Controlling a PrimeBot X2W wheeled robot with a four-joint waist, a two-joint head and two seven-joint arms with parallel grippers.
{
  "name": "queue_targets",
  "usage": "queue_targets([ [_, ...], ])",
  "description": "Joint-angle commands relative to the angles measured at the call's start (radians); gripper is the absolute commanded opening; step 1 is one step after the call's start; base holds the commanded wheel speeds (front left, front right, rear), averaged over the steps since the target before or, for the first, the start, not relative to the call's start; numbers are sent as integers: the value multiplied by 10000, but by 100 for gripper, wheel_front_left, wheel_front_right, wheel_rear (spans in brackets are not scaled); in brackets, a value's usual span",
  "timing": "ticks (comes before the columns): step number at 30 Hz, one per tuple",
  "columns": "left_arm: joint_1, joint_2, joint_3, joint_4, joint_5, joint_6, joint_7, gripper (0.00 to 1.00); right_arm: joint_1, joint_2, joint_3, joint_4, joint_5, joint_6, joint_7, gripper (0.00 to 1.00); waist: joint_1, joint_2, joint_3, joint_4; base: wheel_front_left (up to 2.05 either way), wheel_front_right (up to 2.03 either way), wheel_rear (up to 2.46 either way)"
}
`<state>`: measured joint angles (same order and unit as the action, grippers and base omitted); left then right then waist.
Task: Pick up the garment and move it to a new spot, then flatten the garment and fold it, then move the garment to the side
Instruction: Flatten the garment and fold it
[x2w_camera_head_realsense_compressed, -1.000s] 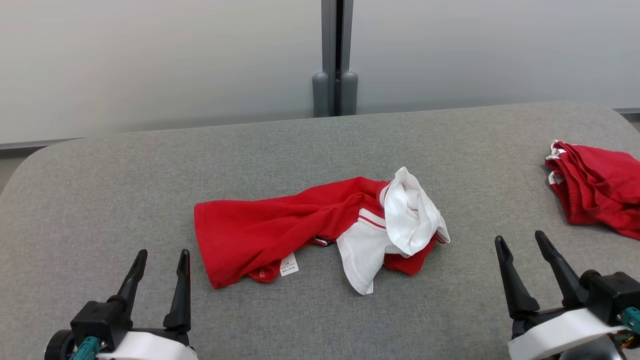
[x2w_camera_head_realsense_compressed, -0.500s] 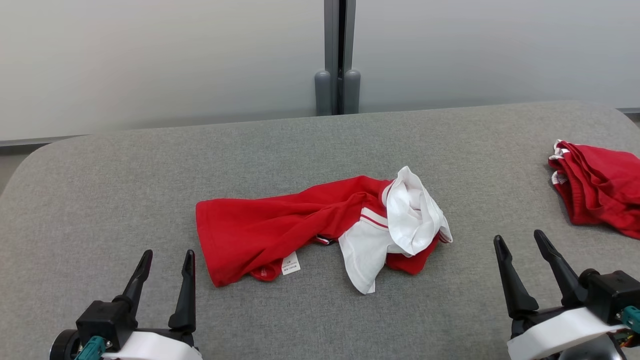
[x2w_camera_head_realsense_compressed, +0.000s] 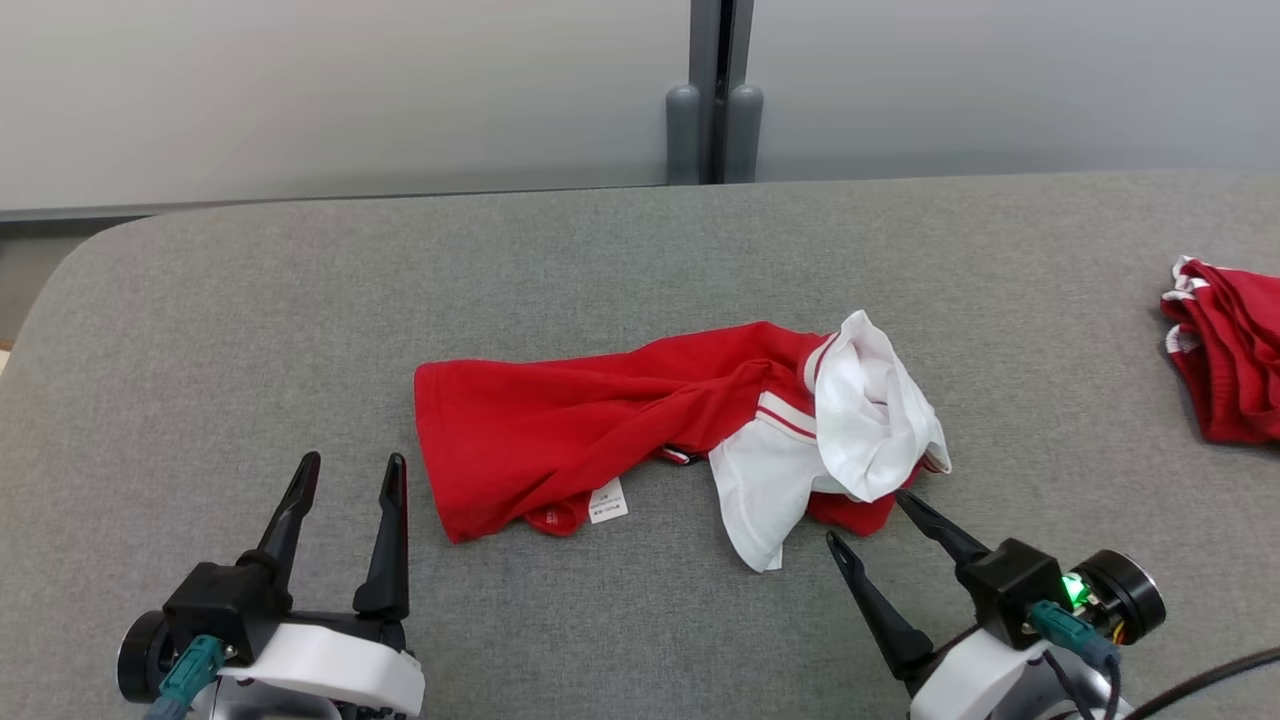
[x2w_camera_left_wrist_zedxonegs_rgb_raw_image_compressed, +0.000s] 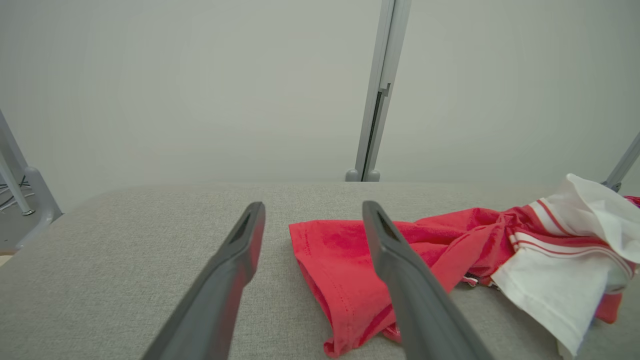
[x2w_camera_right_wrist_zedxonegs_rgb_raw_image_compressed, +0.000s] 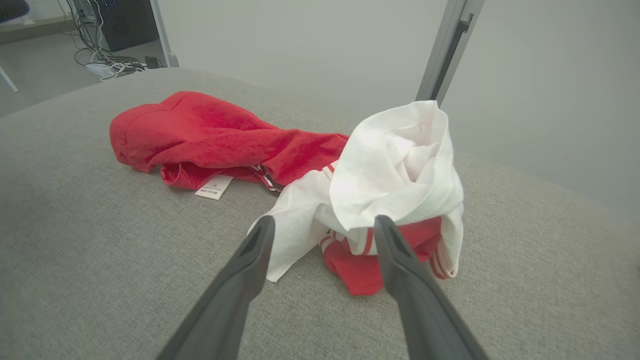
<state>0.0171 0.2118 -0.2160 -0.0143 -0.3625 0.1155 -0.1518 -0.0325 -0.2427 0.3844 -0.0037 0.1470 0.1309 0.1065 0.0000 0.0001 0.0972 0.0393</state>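
Garment (x2w_camera_head_realsense_compressed: 600, 440) limp, light, bunched; white folds just ahead of spread right fingers (x2w_camera_head_realsense_compressed: 868, 595), best pinch. Left fingers (x2w_camera_head_realsense_compressed: 388, 530) spread, red hem beside.

We read this as a robotics lab or test cell, not a home. The bench (x2w_camera_head_realsense_compressed: 200, 300) is one big pad in grey fabric with rounded corners, set against plain pale partition panels (x2w_camera_head_realsense_compressed: 350, 90) joined by a grey metal post (x2w_camera_head_realsense_compressed: 712, 90). Right wrist view: loose cables (x2w_camera_right_wrist_zedxonegs_rgb_raw_image_compressed: 107, 67) on a bare floor (x2w_camera_right_wrist_zedxonegs_rgb_raw_image_compressed: 50, 65) beside a dark cabinet (x2w_camera_right_wrist_zedxonegs_rgb_raw_image_compressed: 120, 20), possibly a computer rack, too far off to tell. Left wrist view: a grey tubular frame leg (x2w_camera_left_wrist_zedxonegs_rgb_raw_image_compressed: 42, 195) beside the bench.
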Motion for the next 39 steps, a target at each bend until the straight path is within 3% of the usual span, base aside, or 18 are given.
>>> queue_targets([
  [1,-273,-7,-32,105,5,-42,-103,100,-266,-95,201,200,-166,-4,41,100,0,-1,251,206,0,0,0],
  [8,-779,-159,-114,537,-71,-191,-413,100,-936,-210,280,884,-636,-4,-1,100,0,-1,645,406,0,0,0],
  [9,-830,-171,-115,582,-78,-206,-446,100,-998,-207,247,948,-666,-4,-21,86,0,-1,686,410,0,0,0],
  [10,-881,-168,-111,629,-86,-226,-479,100,-1060,-197,188,1019,-713,-4,-44,45,0,-1,718,403,0,0,0],
  [11,-922,-169,-101,671,-97,-239,-525,100,-1113,-189,149,1066,-725,-4,-59,16,0,-1,743,390,0,0,0],
  [12,-951,-172,-93,705,-109,-251,-538,100,-1152,-172,100,1113,-717,-4,-66,0,0,-1,773,375,0,0,0],
  [20,-1187,-89,-26,857,-160,-265,-702,100,-1390,-20,-842,913,-553,-4,-470,0,0,-1,970,179,0,0,0],
  [28,-1329,-30,-25,907,-174,-280,-764,100,-1356,337,-2287,705,-355,-4,-671,0,0,-1,1063,75,0,0,0],
  [32,-1464,-9,-63,924,-179,-320,-792,100,-1328,668,-3471,968,-40,-2,-913,0,0,-1,1156,75,0,0,0],
  [39,-1527,17,-72,976,-197,-326,-857,100,-1433,906,-3945,1144,105,-2,-1226,0,0,-1,1220,52,0,0,0],
])
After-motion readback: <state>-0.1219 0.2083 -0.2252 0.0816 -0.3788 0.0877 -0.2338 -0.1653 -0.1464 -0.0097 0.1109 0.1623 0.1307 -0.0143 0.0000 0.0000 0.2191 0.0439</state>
